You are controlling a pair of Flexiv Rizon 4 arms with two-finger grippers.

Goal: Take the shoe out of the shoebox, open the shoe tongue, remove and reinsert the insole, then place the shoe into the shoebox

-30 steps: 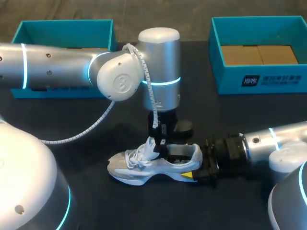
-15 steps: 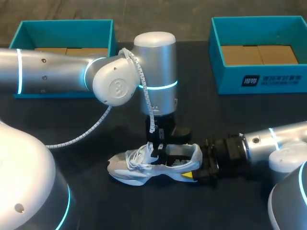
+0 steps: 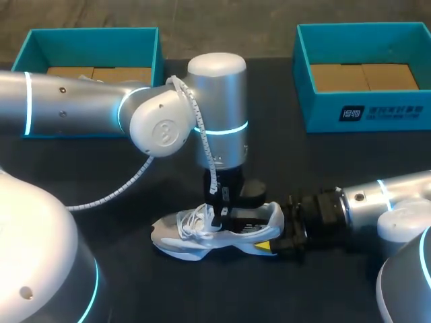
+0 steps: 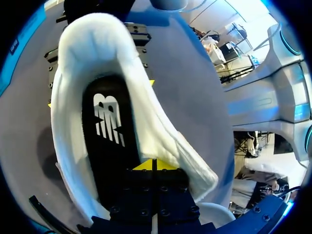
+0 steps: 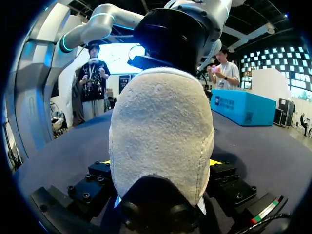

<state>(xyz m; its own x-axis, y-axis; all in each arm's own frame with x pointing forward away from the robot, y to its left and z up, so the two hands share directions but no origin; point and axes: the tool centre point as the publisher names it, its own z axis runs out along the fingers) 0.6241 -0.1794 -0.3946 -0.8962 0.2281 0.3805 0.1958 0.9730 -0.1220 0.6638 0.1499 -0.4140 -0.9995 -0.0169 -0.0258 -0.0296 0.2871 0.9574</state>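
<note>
Left gripper point(image 4: 152, 165), tips pressed together, sits inside the shoe point(image 3: 202, 232) at the insole point(image 4: 109, 131); right gripper point(image 5: 160, 163) clamps the heel. Insole removal seems in hand, and the next move calls for a sure pinch and a lift. The shoe lies on the table point(image 3: 323, 168) between the boxes, its long axis running toe at 9 o'clock to heel at 3.

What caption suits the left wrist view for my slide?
Left hand, closed, in the opening of the white shoe, over its black insole.

— We're seeing a white-and-grey cloth trainer point(image 3: 192, 239), its heel point(image 5: 161, 136) looking rough and fuzzy.
— And we're noticing its black insole point(image 4: 111, 146) looking matt, the teal cardboard shoebox point(image 3: 323, 113) smooth.
</note>
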